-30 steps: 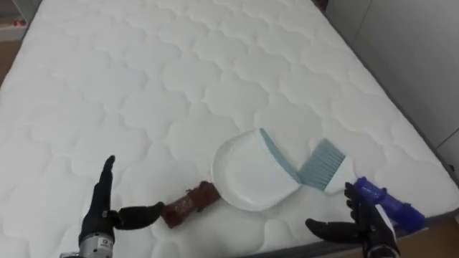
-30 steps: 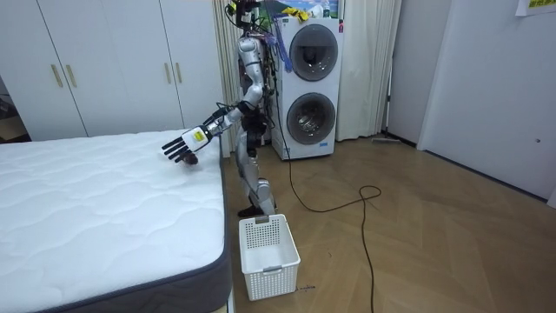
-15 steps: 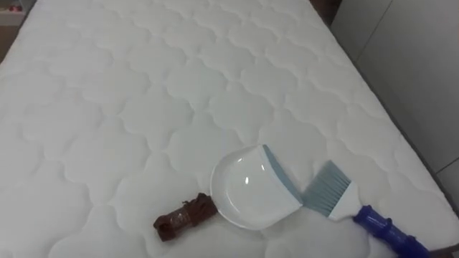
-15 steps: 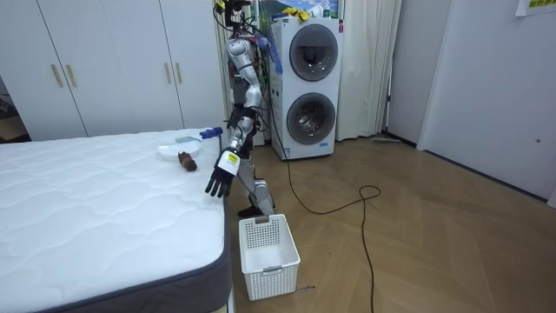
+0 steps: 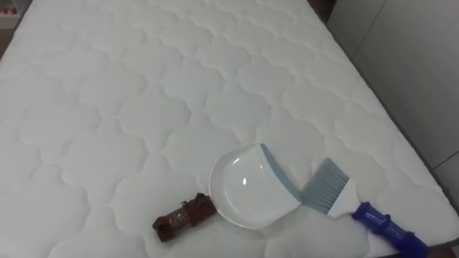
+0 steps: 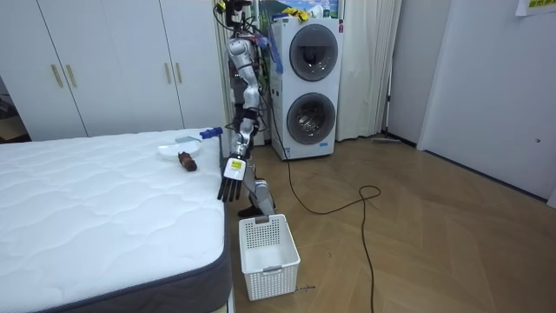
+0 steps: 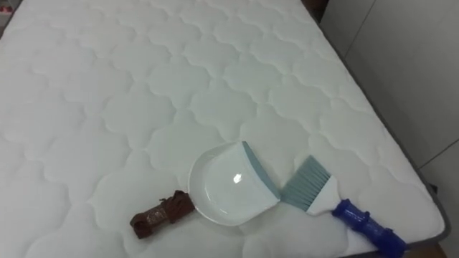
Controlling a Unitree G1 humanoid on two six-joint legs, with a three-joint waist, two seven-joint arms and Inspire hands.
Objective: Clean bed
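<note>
Room view: left hand [image 6: 230, 188] hangs beside bed [image 6: 104, 209], fingers straight, well apart from dustpan [image 5: 247, 188], brush [image 5: 344, 204] and brown lump [image 5: 183, 217].

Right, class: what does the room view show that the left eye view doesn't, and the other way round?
Room view: the robot standing at the mattress corner, left hand hanging open, a white basket on the floor, stacked laundry machines behind. Left eye view: the grey-blue bristles of the brush and the blue-grey lip of the white dustpan. Both: mattress, dustpan, blue-handled brush, brown lump.
</note>
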